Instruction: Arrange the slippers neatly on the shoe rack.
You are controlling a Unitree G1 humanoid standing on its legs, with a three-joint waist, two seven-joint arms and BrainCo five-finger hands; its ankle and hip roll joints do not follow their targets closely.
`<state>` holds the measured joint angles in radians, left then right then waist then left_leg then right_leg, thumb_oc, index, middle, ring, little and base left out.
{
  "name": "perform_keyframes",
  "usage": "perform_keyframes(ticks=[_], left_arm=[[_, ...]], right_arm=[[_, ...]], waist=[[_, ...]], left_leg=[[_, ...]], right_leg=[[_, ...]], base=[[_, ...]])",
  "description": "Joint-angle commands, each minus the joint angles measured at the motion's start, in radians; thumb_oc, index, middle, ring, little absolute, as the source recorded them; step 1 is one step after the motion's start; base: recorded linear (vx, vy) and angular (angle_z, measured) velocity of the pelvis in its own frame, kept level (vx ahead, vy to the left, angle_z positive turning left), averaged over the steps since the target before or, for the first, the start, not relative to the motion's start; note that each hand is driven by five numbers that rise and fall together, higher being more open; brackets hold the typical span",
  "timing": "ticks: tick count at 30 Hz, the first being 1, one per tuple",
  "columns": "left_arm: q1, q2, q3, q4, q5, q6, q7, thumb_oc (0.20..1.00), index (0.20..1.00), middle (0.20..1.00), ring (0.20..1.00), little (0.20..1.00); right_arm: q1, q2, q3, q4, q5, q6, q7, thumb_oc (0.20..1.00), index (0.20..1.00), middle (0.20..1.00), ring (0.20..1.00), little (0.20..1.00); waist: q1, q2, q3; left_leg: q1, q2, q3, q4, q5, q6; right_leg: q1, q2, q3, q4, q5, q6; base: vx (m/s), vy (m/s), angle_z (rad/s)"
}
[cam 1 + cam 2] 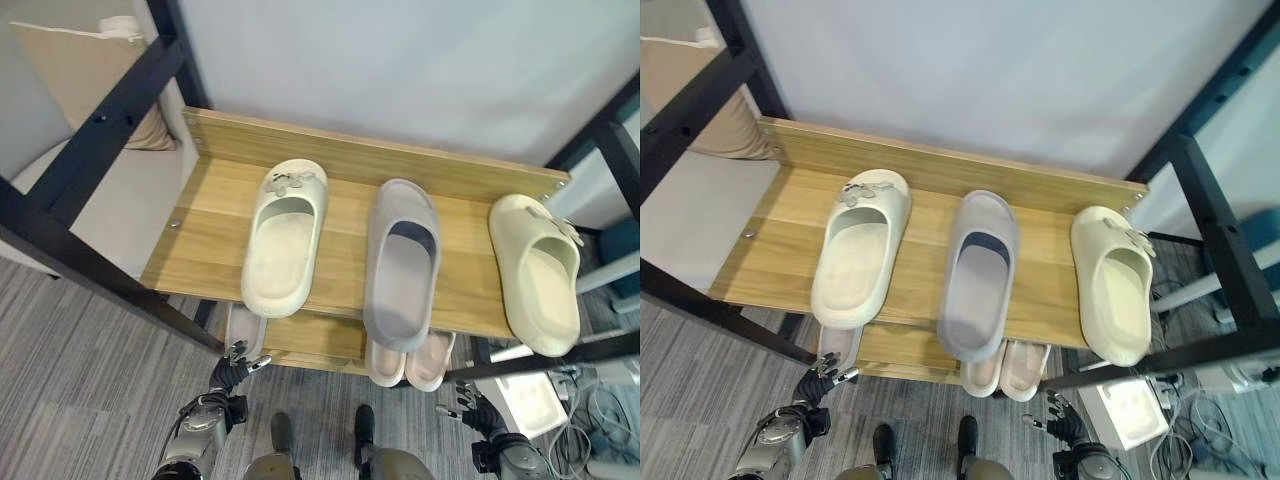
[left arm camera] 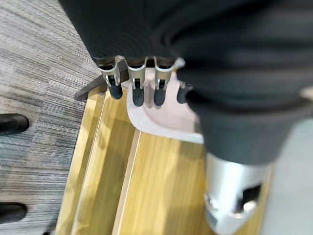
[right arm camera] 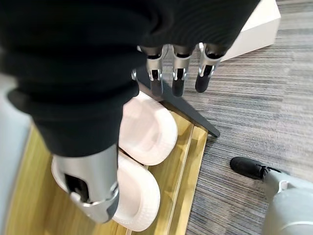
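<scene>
Resting on the top shelf (image 1: pixel 210 225) of a wooden shoe rack are three slippers side by side, long axes running front to back, toes toward the wall: a cream slipper (image 1: pixel 284 238) on the left, a grey slipper (image 1: pixel 402 262) in the middle, another cream one (image 1: pixel 536 272) on the right, heels overhanging. Pink slippers (image 3: pixel 146 129) lie on the lower shelf. The left hand (image 1: pixel 238 362) and right hand (image 1: pixel 1062 415) hang low, fingers straight, empty.

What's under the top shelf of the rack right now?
Under the top shelf, a lower shelf holds pale pink slippers: a pair below the grey slipper, and one heel below the left cream slipper. Their fronts are covered.
</scene>
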<state>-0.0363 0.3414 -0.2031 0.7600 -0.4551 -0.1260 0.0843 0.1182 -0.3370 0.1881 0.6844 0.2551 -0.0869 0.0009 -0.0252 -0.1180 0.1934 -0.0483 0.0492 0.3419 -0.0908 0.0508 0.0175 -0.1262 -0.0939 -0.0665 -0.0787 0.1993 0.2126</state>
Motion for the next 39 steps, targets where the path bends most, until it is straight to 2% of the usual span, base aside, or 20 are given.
perform_keyframes(ticks=[1, 4, 7, 8, 11, 15, 18, 21, 22, 23, 25, 26, 28, 31, 32, 33, 36, 37, 38, 39], left_arm=[[-0.040, -0.010, -0.007, -0.017, 0.010, -0.039, -0.007, 1.000, 1.000, 1.000, 1.000, 1.000], [-0.046, -0.012, -0.006, -0.018, 0.007, -0.035, -0.013, 1.000, 1.000, 1.000, 1.000, 1.000], [-0.037, -0.011, 0.007, -0.015, 0.006, -0.033, -0.015, 1.000, 1.000, 1.000, 1.000, 1.000], [-0.040, -0.015, 0.011, -0.007, 0.004, -0.030, -0.013, 1.000, 1.000, 1.000, 1.000, 1.000], [-0.042, -0.031, 0.006, -0.006, 0.005, -0.028, -0.013, 1.000, 1.000, 1.000, 1.000, 1.000], [-0.028, -0.041, -0.012, -0.011, 0.012, -0.025, -0.021, 1.000, 1.000, 1.000, 1.000, 1.000], [-0.019, -0.041, -0.025, -0.028, 0.007, -0.023, -0.021, 1.000, 1.000, 1.000, 1.000, 1.000], [-0.015, -0.045, -0.032, -0.028, 0.008, -0.021, -0.024, 1.000, 1.000, 1.000, 1.000, 1.000], [-0.012, -0.047, -0.037, -0.027, 0.015, -0.021, -0.025, 1.000, 1.000, 1.000, 1.000, 1.000], [-0.012, -0.041, -0.037, -0.035, 0.024, -0.019, -0.025, 1.000, 1.000, 1.000, 1.000, 1.000], [-0.016, -0.037, -0.040, -0.035, 0.033, -0.019, -0.024, 1.000, 1.000, 1.000, 1.000, 1.000], [-0.017, -0.034, -0.041, -0.035, 0.041, -0.020, -0.024, 1.000, 1.000, 1.000, 1.000, 1.000], [-0.027, -0.027, -0.037, -0.024, 0.056, -0.016, -0.024, 1.000, 1.000, 1.000, 1.000, 1.000], [-0.076, -0.027, -0.016, 0.017, 0.096, -0.007, -0.021, 1.000, 1.000, 1.000, 1.000, 1.000], [-0.087, -0.029, -0.012, 0.030, 0.102, -0.009, -0.019, 1.000, 1.000, 1.000, 1.000, 1.000], [-0.115, -0.033, -0.002, 0.071, 0.120, -0.010, -0.015, 1.000, 1.000, 1.000, 1.000, 1.000], [-0.141, -0.038, 0.012, 0.107, 0.146, -0.016, -0.020, 1.000, 1.000, 1.000, 1.000, 1.000], [-0.141, -0.038, 0.012, 0.107, 0.146, -0.016, -0.020, 1.000, 1.000, 1.000, 1.000, 1.000], [-0.124, -0.038, 0.013, 0.116, 0.147, -0.020, -0.043, 1.000, 1.000, 1.000, 1.000, 1.000], [-0.113, -0.035, 0.009, 0.106, 0.142, -0.021, -0.054, 1.000, 1.000, 1.000, 1.000, 1.000]], right_arm=[[-0.026, -0.021, 0.026, -0.017, -0.011, -0.020, -0.006, 1.000, 1.000, 1.000, 1.000, 1.000], [-0.029, -0.017, 0.032, -0.018, -0.018, -0.017, -0.003, 1.000, 1.000, 1.000, 1.000, 1.000], [-0.033, -0.013, 0.044, -0.021, -0.015, -0.015, 0.001, 1.000, 1.000, 1.000, 1.000, 1.000], [-0.037, -0.016, 0.050, -0.016, -0.018, -0.014, 0.004, 1.000, 1.000, 1.000, 1.000, 1.000], [-0.026, -0.036, 0.044, -0.017, -0.021, -0.011, 0.006, 1.000, 1.000, 1.000, 1.000, 1.000], [-0.016, -0.050, 0.035, -0.006, -0.025, -0.008, 0.007, 1.000, 1.000, 1.000, 1.000, 1.000], [-0.024, -0.057, 0.034, -0.009, -0.009, -0.011, 0.008, 1.000, 1.000, 1.000, 1.000, 1.000], [-0.021, -0.051, 0.024, -0.004, -0.011, -0.008, 0.004, 1.000, 1.000, 1.000, 1.000, 1.000], [-0.024, -0.043, 0.022, 0.007, -0.016, -0.009, -0.001, 1.000, 1.000, 1.000, 1.000, 1.000], [-0.047, -0.037, 0.030, -0.005, -0.022, -0.011, -0.009, 1.000, 1.000, 1.000, 1.000, 1.000], [-0.057, -0.032, 0.042, -0.023, -0.032, -0.013, -0.011, 1.000, 1.000, 1.000, 1.000, 1.000], [-0.056, -0.033, 0.048, -0.033, -0.045, -0.014, -0.012, 1.000, 1.000, 1.000, 1.000, 1.000], [-0.049, -0.048, 0.070, -0.101, -0.121, -0.008, -0.016, 1.000, 1.000, 1.000, 1.000, 1.000], [-0.009, -0.118, 0.117, -0.442, -0.226, -0.024, 0.061, 1.000, 1.000, 1.000, 1.000, 1.000], [0.010, -0.139, 0.119, -0.532, -0.226, -0.031, 0.087, 1.000, 1.000, 1.000, 1.000, 1.000], [0.054, -0.189, 0.103, -0.718, -0.214, -0.049, 0.137, 1.000, 1.000, 1.000, 1.000, 1.000], [0.139, -0.326, -0.017, -1.059, -0.094, -0.098, 0.236, 1.000, 1.000, 1.000, 1.000, 1.000], [0.139, -0.326, -0.017, -1.059, -0.094, -0.098, 0.236, 1.000, 1.000, 1.000, 1.000, 1.000], [0.187, -0.469, -0.176, -1.231, 0.047, -0.110, 0.285, 1.000, 1.000, 1.000, 1.000, 1.000], [0.212, -0.550, -0.272, -1.290, 0.148, -0.113, 0.310, 1.000, 1.000, 1.000, 1.000, 1.000]], waist=[[0.020, 0.005, 0.000], [0.039, 0.004, -0.023], [0.074, -0.016, -0.050], [0.079, -0.010, -0.046], [0.071, 0.000, -0.031], [0.064, 0.005, -0.039], [0.082, -0.002, -0.034], [0.075, 0.001, -0.047], [0.071, 0.007, -0.058], [0.071, 0.018, -0.047], [0.069, 0.035, -0.034], [0.067, 0.036, -0.035], [0.069, 0.032, -0.041], [0.065, 0.021, -0.052], [0.061, 0.020, -0.054], [0.048, 0.014, -0.060], [0.016, 0.006, -0.074], [0.016, 0.006, -0.074], [-0.005, 0.003, -0.091], [-0.019, 0.001, -0.101]], left_leg=[[0.010, 0.016, -0.026, 0.004, -0.004, -0.064], [-0.019, 0.020, 0.002, 0.004, 0.006, -0.062], [-0.027, 0.020, 0.026, 0.004, 0.023, -0.068], [-0.019, 0.034, 0.023, 0.004, 0.036, -0.077], [-0.015, 0.041, -0.023, 0.004, 0.071, -0.091], [-0.011, 0.036, -0.070, 0.009, 0.071, -0.089], [-0.010, 0.018, -0.198, 0.034, 0.051, -0.096], [-0.010, 0.003, -0.198, 0.013, 0.043, -0.084], [-0.015, -0.013, -0.188, 0.004, 0.031, -0.071], [0.000, -0.024, -0.168, 0.004, 0.018, -0.053], [0.005, -0.019, -0.169, 0.004, 0.017, -0.048], [0.010, -0.022, -0.172, 0.004, 0.013, -0.050], [0.011, -0.027, -0.178, 0.004, 0.018, -0.054], [0.010, -0.016, -0.167, 0.004, 0.019, -0.071], [0.010, -0.015, -0.168, 0.004, 0.021, -0.074], [0.011, -0.012, -0.166, 0.004, 0.022, -0.080], [0.016, -0.005, -0.164, 0.004, 0.023, -0.090], [0.016, -0.005, -0.164, 0.004, 0.023, -0.090], [0.021, 0.000, -0.157, 0.004, 0.022, -0.094], [0.025, 0.004, -0.153, 0.004, 0.021, -0.097]], right_leg=[[0.048, -0.098, -0.053, 0.106, -0.002, 0.028], [0.103, -0.089, -0.062, 0.126, -0.070, 0.012], [0.148, -0.079, -0.098, 0.064, -0.092, 0.015], [0.150, -0.059, -0.110, 0.042, -0.140, -0.003], [0.175, -0.030, -0.129, 0.027, -0.171, -0.031], [0.196, -0.024, -0.153, 0.033, -0.177, -0.038], [0.190, -0.035, -0.149, 0.084, -0.182, -0.041], [0.189, -0.054, -0.166, 0.100, -0.164, -0.030], [0.162, -0.074, -0.159, 0.138, -0.138, -0.015], [0.100, -0.104, -0.128, 0.251, -0.070, 0.006], [0.058, -0.097, -0.094, 0.316, -0.069, 0.006], [0.059, -0.093, -0.084, 0.292, -0.081, 0.003], [0.095, -0.085, -0.099, 0.224, -0.112, -0.011], [0.157, -0.063, -0.107, 0.130, -0.165, -0.021], [0.167, -0.062, -0.112, 0.119, -0.172, -0.022], [0.176, -0.056, -0.111, 0.111, -0.179, -0.024], [0.187, -0.048, -0.117, 0.106, -0.189, -0.027], [0.187, -0.048, -0.117, 0.106, -0.189, -0.027], [0.187, -0.042, -0.109, 0.104, -0.186, -0.029], [0.186, -0.040, -0.103, 0.105, -0.183, -0.029]], base=[[-0.19, 0.045, -0.47], [-0.15, 0.006, -0.27], [-0.05, -0.119, -0.40], [-0.02, -0.204, -0.61], [-0.05, -0.190, 0.07], [-0.01, -0.069, 0.39], [0.00, -0.005, 0.20], [0.01, 0.111, 0.35], [0.01, 0.327, 0.20], [-0.03, 0.292, 0.10], [-0.02, 0.143, -0.44], [0.03, 0.045, -0.32], [0.02, 0.006, 0.37], [-0.04, -0.055, 0.36], [-0.04, -0.050, -0.07], [-0.04, -0.052, -0.10], [-0.02, -0.032, 0.00], [-0.04, -0.053, -0.14], [-0.03, -0.048, -0.10], [-0.03, -0.052, -0.03]])
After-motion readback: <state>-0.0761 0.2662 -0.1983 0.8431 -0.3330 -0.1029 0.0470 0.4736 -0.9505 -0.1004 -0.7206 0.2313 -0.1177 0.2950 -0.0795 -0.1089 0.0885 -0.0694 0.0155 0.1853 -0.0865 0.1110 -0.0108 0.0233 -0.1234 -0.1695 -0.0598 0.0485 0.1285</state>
